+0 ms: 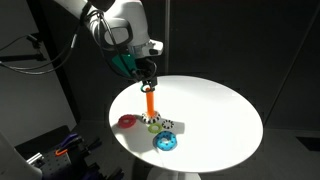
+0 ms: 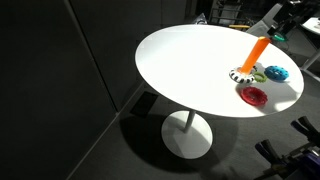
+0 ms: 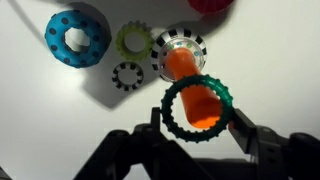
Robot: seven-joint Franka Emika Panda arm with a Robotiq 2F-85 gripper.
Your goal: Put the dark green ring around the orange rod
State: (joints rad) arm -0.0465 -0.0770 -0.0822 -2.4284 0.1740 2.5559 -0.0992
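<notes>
My gripper [image 3: 197, 120] is shut on the dark green ring [image 3: 170, 118] and holds it level just above the top of the orange rod [image 3: 190, 85]. In the wrist view the rod's orange top shows through the ring's hole. The rod stands upright on its white base with black markings [image 3: 181, 44]. In the first exterior view the gripper [image 1: 148, 80] hangs directly over the rod [image 1: 150, 103], which shows there in the left part of the table [image 2: 257, 50]. The ring looks small but can be made out in the exterior views.
On the round white table [image 1: 215, 110] around the rod's base lie a blue ring [image 3: 76, 35], a yellow-green ring [image 3: 134, 41], a small black-and-white ring [image 3: 127, 75] and a red ring [image 3: 210, 4]. The blue ring [image 1: 164, 143] lies near the table's edge.
</notes>
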